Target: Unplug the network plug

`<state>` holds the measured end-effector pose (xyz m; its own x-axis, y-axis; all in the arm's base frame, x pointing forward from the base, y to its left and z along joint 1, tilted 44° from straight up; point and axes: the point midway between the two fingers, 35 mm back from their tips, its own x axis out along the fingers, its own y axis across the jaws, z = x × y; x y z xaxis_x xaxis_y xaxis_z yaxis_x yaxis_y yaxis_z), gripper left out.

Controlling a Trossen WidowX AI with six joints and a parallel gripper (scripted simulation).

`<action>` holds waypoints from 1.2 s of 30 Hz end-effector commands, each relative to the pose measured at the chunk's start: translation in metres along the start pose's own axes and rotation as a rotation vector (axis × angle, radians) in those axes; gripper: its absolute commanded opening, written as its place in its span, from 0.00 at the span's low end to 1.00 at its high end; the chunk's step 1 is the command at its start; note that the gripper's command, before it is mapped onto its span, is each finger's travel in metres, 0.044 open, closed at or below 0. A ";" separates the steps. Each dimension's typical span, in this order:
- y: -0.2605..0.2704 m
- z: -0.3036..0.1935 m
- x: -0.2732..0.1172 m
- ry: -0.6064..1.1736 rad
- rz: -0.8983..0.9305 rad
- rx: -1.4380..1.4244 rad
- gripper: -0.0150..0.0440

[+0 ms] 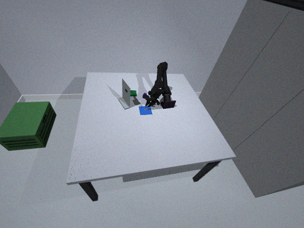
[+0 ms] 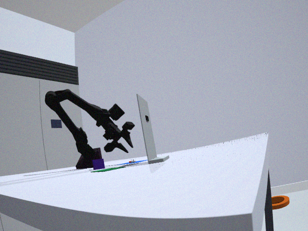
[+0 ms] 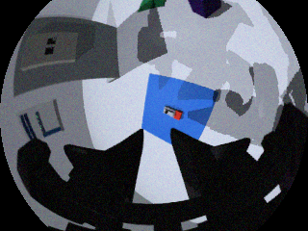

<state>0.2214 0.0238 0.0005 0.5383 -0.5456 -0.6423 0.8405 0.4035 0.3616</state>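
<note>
Inside the blue square: plug down and free, looks like only the finish check is left

Plug (image 1: 146, 109) (image 2: 131, 161) (image 3: 176, 114) lies on the blue square (image 1: 145, 112) (image 2: 141, 161) (image 3: 159, 91), within its edges, red end and pale end both visible. Tab too small to judge. Tool (image 1: 147, 106) (image 2: 130, 150) (image 3: 157, 131) is above it, partly open, nothing between the fingers, visible gap down to the plug. Black arm (image 1: 159, 78) (image 2: 82, 104) reaches in from the right and touches neither panel nor bench (image 1: 147, 137) (image 2: 173, 186) beyond its own mount, as far as I can see.

Upright panel (image 1: 125, 98) (image 2: 147, 139) (image 3: 98, 63) stands left of the square, no plug sticking out. Purple block (image 1: 144, 95) (image 2: 98, 164) (image 3: 206, 6) and green piece (image 1: 133, 93) (image 2: 108, 169) (image 3: 152, 5) sit on the far side, well apart from the plug.

My read: unlock, pull, place, release all done. Left: keep clear, maybe a bit more height. Main risk is dipping back down and nudging the plug.
</note>
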 end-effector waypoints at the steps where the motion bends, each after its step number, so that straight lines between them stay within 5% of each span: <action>1: 0.003 0.000 -0.004 -0.003 0.001 0.005 0.52; 36: 0.026 0.000 -0.043 -0.003 0.001 0.004 0.52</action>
<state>0.2201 0.0553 0.0332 0.5363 -0.5456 -0.6440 0.8417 0.4026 0.3598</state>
